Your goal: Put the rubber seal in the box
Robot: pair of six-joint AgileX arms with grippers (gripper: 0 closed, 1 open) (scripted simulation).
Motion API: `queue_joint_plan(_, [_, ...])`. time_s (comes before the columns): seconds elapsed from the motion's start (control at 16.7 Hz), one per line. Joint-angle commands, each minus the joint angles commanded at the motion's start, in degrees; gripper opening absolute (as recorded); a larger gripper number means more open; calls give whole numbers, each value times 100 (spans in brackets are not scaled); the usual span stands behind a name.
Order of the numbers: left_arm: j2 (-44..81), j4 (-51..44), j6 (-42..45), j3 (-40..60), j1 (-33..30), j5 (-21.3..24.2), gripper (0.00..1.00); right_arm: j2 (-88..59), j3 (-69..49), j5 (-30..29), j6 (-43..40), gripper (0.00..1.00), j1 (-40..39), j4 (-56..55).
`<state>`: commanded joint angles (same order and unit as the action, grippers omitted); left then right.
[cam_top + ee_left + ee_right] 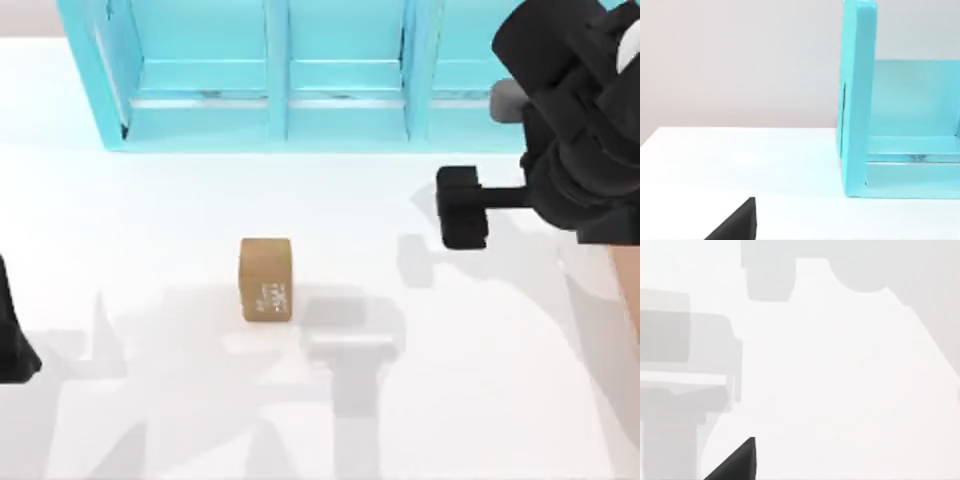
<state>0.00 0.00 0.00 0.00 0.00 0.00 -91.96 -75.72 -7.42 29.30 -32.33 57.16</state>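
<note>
Right hand (pixel 462 208) hovered upper right, grip state unclear; seal (pixel 266 280) lay mid-worktop, untouched. Best approach: descend squarely over seal's narrow sides.

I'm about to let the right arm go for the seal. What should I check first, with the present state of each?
1. Rubber seal resting free on the table: ok.
2. Right gripper over the seal: not ok, it hangs off to the table's right.
3. Right gripper's opening: cannot tell.
4. Left arm out of the way at the left edge: ok.
5. Turquoise shelf apart from the seal: ok.
6. Box location: cannot tell.
</note>
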Motion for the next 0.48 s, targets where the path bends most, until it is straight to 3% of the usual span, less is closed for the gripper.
queue_joint_plan(0.48, [0,0,0,0,0,0,100,-3695,-4686,-124,1509,100,-1282,2039])
